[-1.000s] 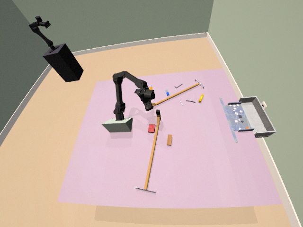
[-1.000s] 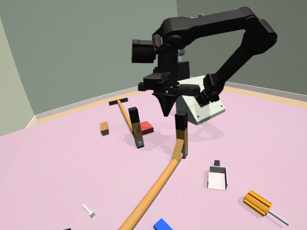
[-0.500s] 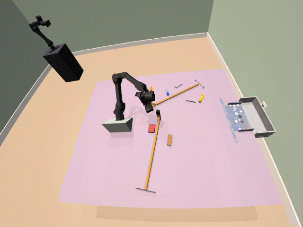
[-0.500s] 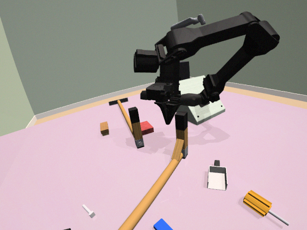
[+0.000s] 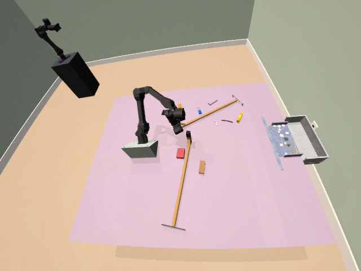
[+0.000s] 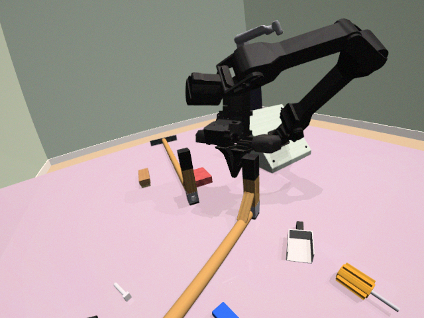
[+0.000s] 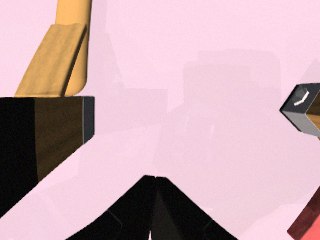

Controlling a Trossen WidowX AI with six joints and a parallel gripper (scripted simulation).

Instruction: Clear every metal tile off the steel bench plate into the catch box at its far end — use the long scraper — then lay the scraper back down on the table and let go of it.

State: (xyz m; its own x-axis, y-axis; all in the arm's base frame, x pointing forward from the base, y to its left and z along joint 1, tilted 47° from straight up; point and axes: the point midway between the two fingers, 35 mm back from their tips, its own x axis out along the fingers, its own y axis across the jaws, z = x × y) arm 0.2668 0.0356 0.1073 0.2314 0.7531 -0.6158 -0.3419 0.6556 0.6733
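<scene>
"Black arm (image 5: 141, 110) (image 6: 308, 41) above the tabletop (image 5: 140, 204) (image 6: 85, 239) (image 7: 200, 150), bent downward. And the tool (image 5: 177, 129) (image 6: 234, 173) (image 7: 156, 178)?"

"Narrow, fingers together, with nothing between them. In the wrist view, between two upright grips (image 5: 188, 134) (image 6: 189, 174) (image 6: 250, 167) (image 7: 300, 97) (image 7: 55, 135), apart from both."

"And the long scraper, in which place exactly?"

"On the tabletop, but not possible to tell which of two poles. One dark-bladed pole (image 5: 180, 186) (image 6: 172, 159), with its blade far from the arm; one silver-headed pole (image 5: 212, 112) (image 6: 212, 263) (image 7: 73, 12), with its head toward the side of the plate (image 5: 275, 145). Both unheld."

"And the metal tiles (image 5: 286, 133)?"

"Several, pale and dark, still to be cleared, scattered over the plate. Beyond its far end, the grey catch box (image 5: 316, 140). Too small, from above, for a sure count."

"Something near the dark-bladed pole?"

"Yes: a red block (image 5: 180, 153) (image 6: 203, 176) (image 7: 311, 225) just beside the handle, and on the other side a brown block (image 5: 202, 167) (image 6: 144, 177), a little more apart."

"And near the silver-headed pole?"

"In the exterior view, to the right of the handle, a small dustpan (image 6: 299, 250), open side toward the camera, then an orange screwdriver (image 5: 179, 106) (image 6: 356, 280), lying flat."
</scene>
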